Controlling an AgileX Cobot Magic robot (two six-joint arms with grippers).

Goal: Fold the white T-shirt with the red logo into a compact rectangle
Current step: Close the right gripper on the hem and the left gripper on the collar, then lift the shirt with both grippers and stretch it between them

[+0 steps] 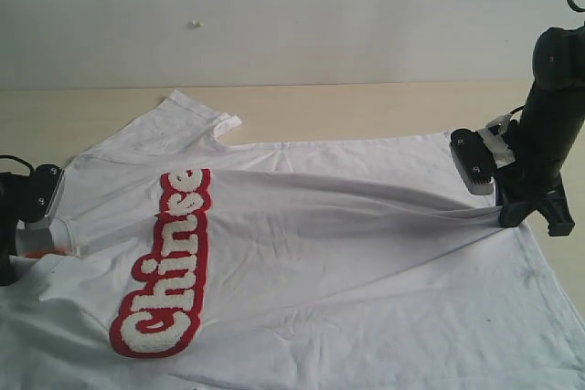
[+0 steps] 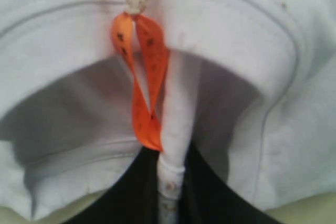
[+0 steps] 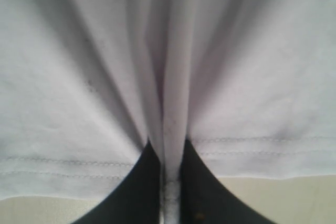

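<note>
The white T-shirt (image 1: 347,253) lies spread across the table with its neck at the left and its hem at the right. Its red logo (image 1: 164,262) runs across its width near the left. My left gripper (image 1: 37,235) is shut on the ribbed collar (image 2: 176,129), next to the orange neck tag (image 2: 144,77). At the right, my right gripper (image 1: 512,216) is shut on a pinched ridge of the stitched hem (image 3: 170,145). The cloth is pulled into a taut crease between the two grippers. One sleeve (image 1: 196,116) lies flat at the back left.
The beige table (image 1: 366,107) shows bare behind the shirt, against a white wall. The shirt's front part runs out of the bottom of the exterior view. The right arm's black body (image 1: 553,107) stands upright at the right edge.
</note>
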